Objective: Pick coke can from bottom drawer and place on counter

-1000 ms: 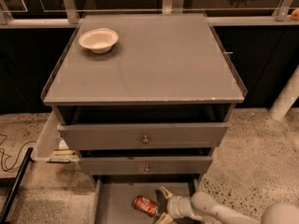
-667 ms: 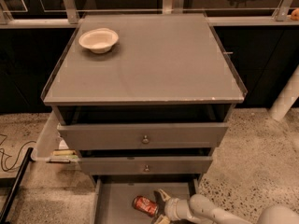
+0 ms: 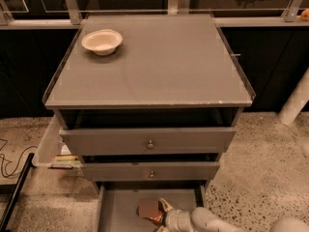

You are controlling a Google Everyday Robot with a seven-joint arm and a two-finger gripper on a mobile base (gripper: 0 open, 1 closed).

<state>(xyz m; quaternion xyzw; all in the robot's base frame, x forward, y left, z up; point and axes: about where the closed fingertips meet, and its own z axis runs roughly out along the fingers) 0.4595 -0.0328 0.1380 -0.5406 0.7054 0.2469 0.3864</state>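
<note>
The coke can lies on its side on the floor of the open bottom drawer, near the middle. My gripper reaches in from the lower right at drawer level. Its fingers are open, with the pale upper fingertip right at the can's right end; the lower finger is mostly cut off by the frame edge. The can rests on the drawer floor. The counter is the grey cabinet top above, with a thin clear rim.
A white bowl sits at the counter's back left corner. Two upper drawers with small knobs overhang the bottom drawer. A clear bin with items and a black cable are on the floor at left.
My gripper has moved a little to the left in the bottom drawer, so its fingers now reach the can's right end. The can has not moved.
</note>
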